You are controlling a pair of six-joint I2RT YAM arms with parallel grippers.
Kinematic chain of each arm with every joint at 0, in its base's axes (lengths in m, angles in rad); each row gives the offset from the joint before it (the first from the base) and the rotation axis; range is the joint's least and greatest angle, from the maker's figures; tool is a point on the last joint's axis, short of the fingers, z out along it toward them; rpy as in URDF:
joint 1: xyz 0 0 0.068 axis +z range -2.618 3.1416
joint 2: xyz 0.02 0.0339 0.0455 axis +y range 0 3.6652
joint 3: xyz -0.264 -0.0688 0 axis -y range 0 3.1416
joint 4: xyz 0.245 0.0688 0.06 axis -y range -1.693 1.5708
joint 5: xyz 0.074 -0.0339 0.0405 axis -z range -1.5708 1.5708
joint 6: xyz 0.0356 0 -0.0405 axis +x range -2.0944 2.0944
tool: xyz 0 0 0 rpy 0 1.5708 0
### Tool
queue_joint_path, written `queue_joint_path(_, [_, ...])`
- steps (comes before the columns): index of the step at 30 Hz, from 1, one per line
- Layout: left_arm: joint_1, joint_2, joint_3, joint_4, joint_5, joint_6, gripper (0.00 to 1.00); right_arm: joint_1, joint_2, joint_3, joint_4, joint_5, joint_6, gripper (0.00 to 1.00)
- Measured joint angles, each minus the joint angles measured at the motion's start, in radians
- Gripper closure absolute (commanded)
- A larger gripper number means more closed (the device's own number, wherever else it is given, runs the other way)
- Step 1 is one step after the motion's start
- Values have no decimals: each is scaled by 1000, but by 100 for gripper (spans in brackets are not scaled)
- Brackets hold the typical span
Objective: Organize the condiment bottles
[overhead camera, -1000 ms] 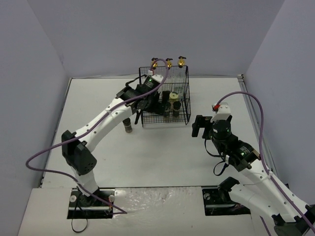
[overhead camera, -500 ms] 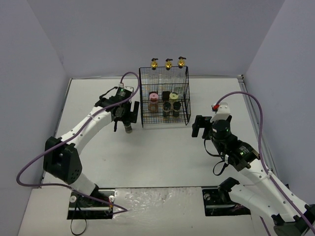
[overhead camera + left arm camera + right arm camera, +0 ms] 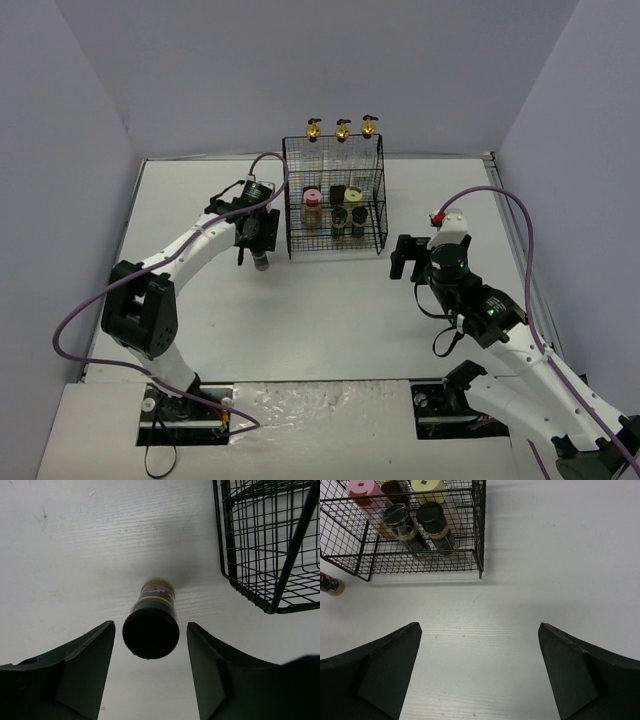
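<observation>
A small dark jar with a black cap (image 3: 260, 261) (image 3: 151, 630) stands alone on the table, just left of the black wire rack (image 3: 383, 200). My left gripper (image 3: 257, 240) (image 3: 150, 626) hangs over it, one finger on each side of the cap with a slim gap at both. In the rack stand three tall glass bottles with gold spouts (image 3: 342, 130), a pink-capped jar (image 3: 312, 197) (image 3: 362, 489), a cream-yellow-capped jar (image 3: 352, 194) (image 3: 427, 485) and two black-capped jars (image 3: 400, 517). To the right of the rack my right gripper (image 3: 403, 258) (image 3: 480, 626) is open over bare table.
The rack's lower corner (image 3: 270, 545) lies close to the right of the left fingers. Grey walls close in the white table (image 3: 330, 320) on three sides. Purple cables loop off both arms.
My left arm has pulled back from the rack to the left and come down over the lone jar, and its jaws have narrowed around the cap. The right arm has not moved.
</observation>
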Motion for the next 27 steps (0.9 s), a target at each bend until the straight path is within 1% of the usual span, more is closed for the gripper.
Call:
queue_joint_path(3, [1,1,-7,0,-1,-3,50,0,0,0,0,0,0,0])
queue_joint_path(6, [1,1,-9,0,-1,-4,59,0,0,-1,0,0,0,0])
queue_joint_path(10, [1,1,-9,1,0,-4,76,0,-1,-1,0,0,0,0])
queue_joint_path(12, [2,1,-9,1,1,-4,80,0,-3,-3,1,0,0,0])
queue_joint_path(21, [-11,-23,2,-36,37,-6,81,0,-12,-11,0,0,3,0])
queue_joint_path(24, [-56,-39,74,-92,37,-9,81,0,-13,-11,0,1,3,0])
queue_joint_path(27, [-118,-41,191,-121,36,-10,81,0,-14,-11,0,1,3,0])
